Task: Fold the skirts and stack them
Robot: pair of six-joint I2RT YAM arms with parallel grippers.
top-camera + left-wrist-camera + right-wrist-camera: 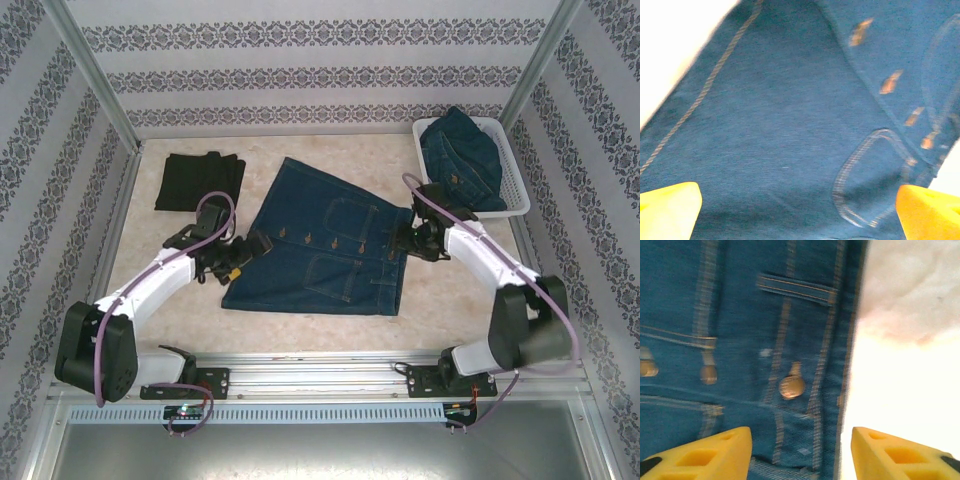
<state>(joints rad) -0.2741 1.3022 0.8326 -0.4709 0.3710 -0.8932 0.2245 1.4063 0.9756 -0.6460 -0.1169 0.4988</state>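
While the denim skirt (320, 245) lies spread flat at the middle of the table (300, 335) in the top view, we find the black skirt (198, 180) folded at the far left and a second denim skirt (460, 155) heaped in the white basket (515, 200) at the far right. Our left gripper (252, 246) sits at the spread skirt's left edge, and our right gripper (400, 240) at its right edge.

From the left wrist, the left gripper (800, 212) has its fingers wide apart above the denim, holding nothing, with a stitched pocket (870, 175) just ahead.

From the right wrist, the right gripper (800, 455) has its fingers parted astride the waistband (840, 340), near a brass button (791, 386), clamping nothing.

We judge the denim weighty, soft yet firm enough to keep a crease, and not slippery. The thick seamed corners of waistband and hem look the surest places to pinch.
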